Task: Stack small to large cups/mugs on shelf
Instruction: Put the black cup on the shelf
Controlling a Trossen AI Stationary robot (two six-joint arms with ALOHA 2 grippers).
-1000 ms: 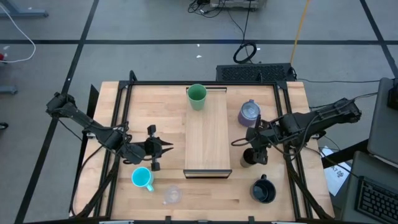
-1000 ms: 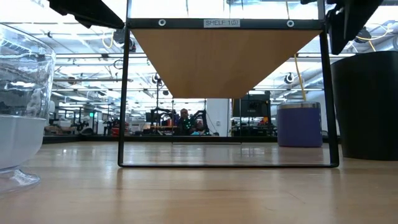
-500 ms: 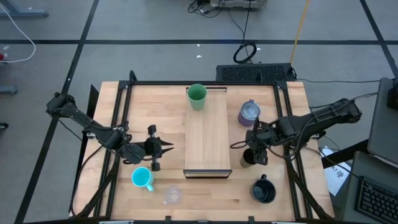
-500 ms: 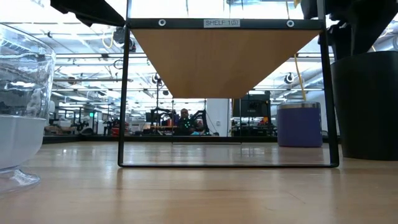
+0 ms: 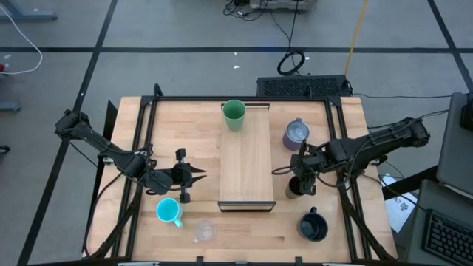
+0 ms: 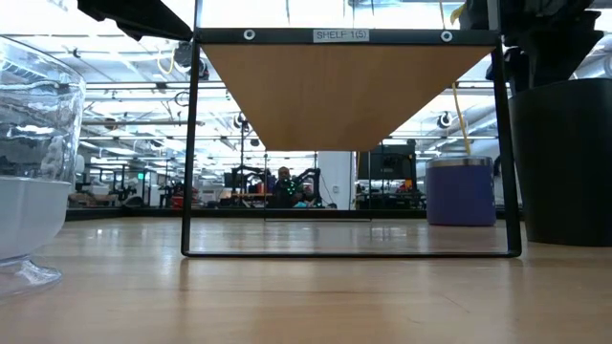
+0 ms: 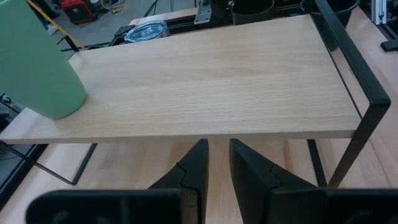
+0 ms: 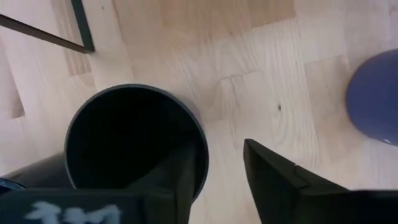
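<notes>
1. Desk (image 5: 148, 233) carries the shelf (image 5: 247, 166); the green cup (image 5: 234, 114) sits at its 12 o'clock end.
2. Your right tool (image 8: 219, 163) straddles the tumbler (image 8: 127, 134) rim, fingers apart, likely for a rim grip.
3. Left tool (image 7: 216, 163) waits, fingers narrowly parted, at the shelf's 9 o'clock.

Six vessels are in sight: one green cup (image 5: 234, 114), one lavender-grey mug (image 5: 296, 134), one slim black tumbler (image 5: 295, 187), one wide black mug (image 5: 313, 226), one cyan handled mug (image 5: 169, 212) and one small clear glass (image 5: 204, 232). There is one shelf (image 5: 247, 171). Two arms are present. In the low view's background there seem to be two people, too small to count surely.
</notes>
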